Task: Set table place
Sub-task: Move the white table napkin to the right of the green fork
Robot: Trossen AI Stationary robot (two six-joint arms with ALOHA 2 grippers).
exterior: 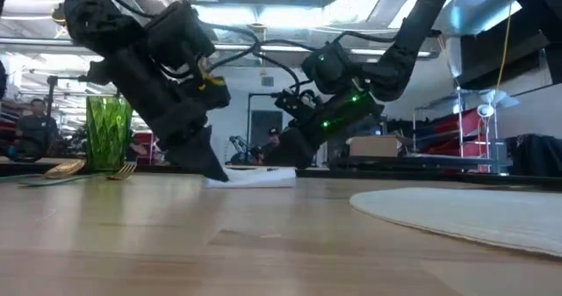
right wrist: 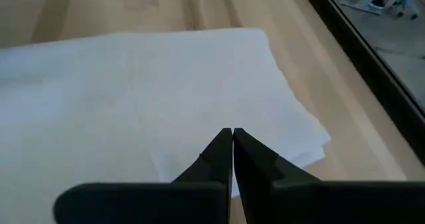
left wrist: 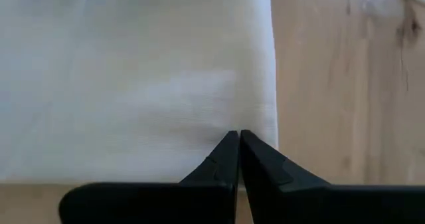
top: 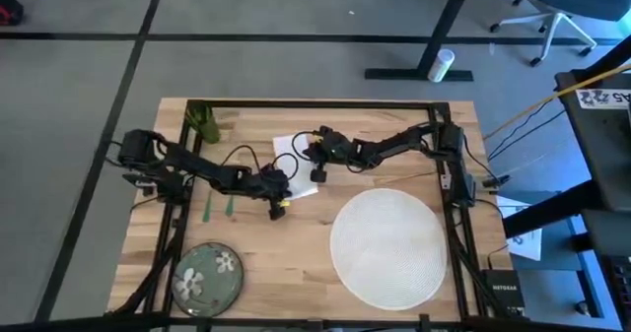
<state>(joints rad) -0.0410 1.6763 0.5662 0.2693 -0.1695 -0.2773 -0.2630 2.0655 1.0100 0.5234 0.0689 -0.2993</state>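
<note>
Both arms are over the napkin (top: 296, 165) at the upper middle of the overhead frame, so the napkin is the step in hand. The left gripper (top: 280, 206) sits at the napkin's lower edge, its jaws pressed together at the tips right over the cloth in its wrist view; whether a fold is pinched between them I cannot tell. The right gripper (top: 317, 171) is at the napkin's right edge, jaws likewise together above the white fabric, near a corner. In the low frame both come down onto the napkin at middle distance, the cloth lying flat on the bench (top: 296, 263). The placemat (top: 386, 245) lies bare at lower right of the overhead frame, touching nothing else. The plate (top: 207, 275) waits at lower left, well apart from the mat. The cup (top: 204, 122) stands at upper left, and the fork (exterior: 123, 169) and the gold utensil (exterior: 63, 167) lie just beside it in the low frame. As I read it, the setting has barely begun: nothing is on or beside the mat yet. The next move calls for a sure hold on the napkin's edge, a clean lift without dragging or bunching, and a carry toward the mat, with the two arms kept from crossing each other in that tight spot.
</note>
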